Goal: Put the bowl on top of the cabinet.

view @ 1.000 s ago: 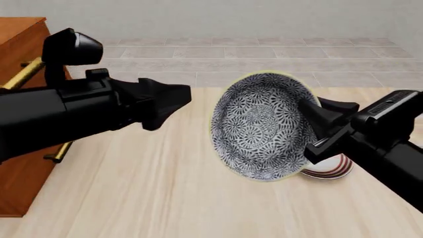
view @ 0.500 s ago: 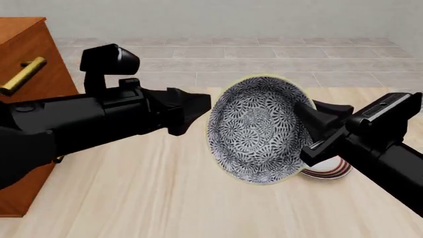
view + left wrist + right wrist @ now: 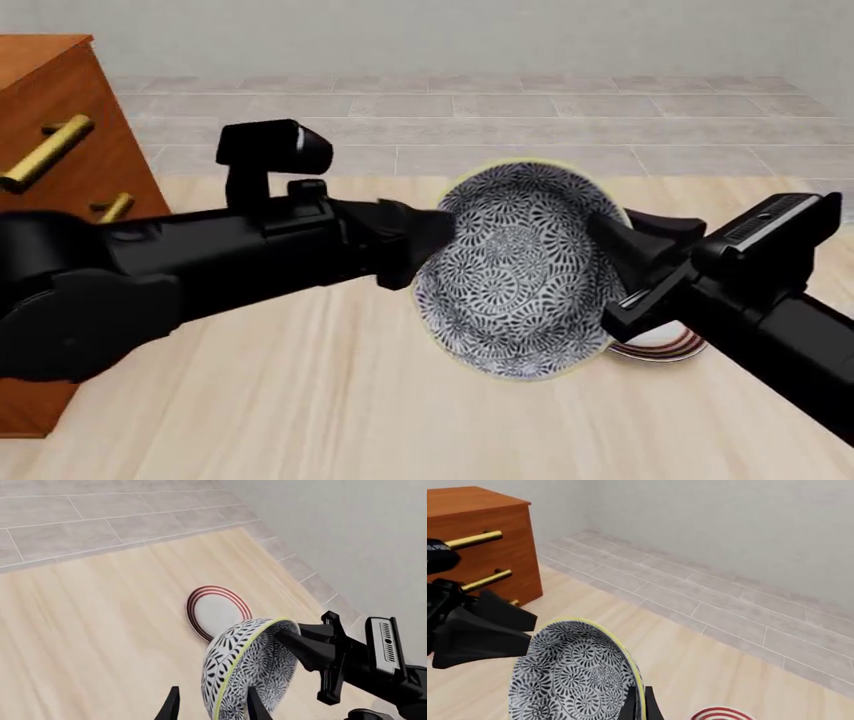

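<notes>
The bowl (image 3: 514, 275), black-and-white patterned with a pale yellow rim, hangs tilted on its side above the table, its inside facing the front camera. My right gripper (image 3: 607, 240) is shut on its right rim, the pinch showing in the right wrist view (image 3: 639, 705). My left gripper (image 3: 424, 248) is open at the bowl's left rim. In the left wrist view its two fingertips (image 3: 257, 706) stand either side of the bowl's (image 3: 250, 670) rim. The cabinet (image 3: 67, 130), reddish-brown with brass handles, stands at the far left, its top in frame.
A flat white plate with red rings (image 3: 661, 345) lies on the table under the right arm, also seen in the left wrist view (image 3: 217, 611). Beyond the table's far edge lies a grey tiled floor (image 3: 534, 110) and a pale wall.
My left arm has swung right, from near the cabinet up to the bowl's left rim. The bowl and right gripper have barely shifted.
</notes>
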You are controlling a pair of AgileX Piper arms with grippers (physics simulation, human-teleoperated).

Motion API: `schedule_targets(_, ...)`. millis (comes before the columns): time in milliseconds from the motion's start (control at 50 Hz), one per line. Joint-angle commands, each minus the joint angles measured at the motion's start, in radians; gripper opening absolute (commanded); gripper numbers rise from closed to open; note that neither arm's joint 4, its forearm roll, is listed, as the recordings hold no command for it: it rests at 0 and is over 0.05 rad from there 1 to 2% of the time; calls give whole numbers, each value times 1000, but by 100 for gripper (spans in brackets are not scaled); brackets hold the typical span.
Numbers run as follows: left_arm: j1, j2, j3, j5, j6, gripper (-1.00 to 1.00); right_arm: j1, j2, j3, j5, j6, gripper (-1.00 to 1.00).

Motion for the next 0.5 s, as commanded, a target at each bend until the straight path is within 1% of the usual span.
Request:
schedule_targets(20, -12, 36, 0, -26, -6, 100, 7, 6, -2, -9, 3, -100)
schedule_targets(500, -17, 101, -3, -73, -7, 100, 21, 18, 9, -26, 9, -100)
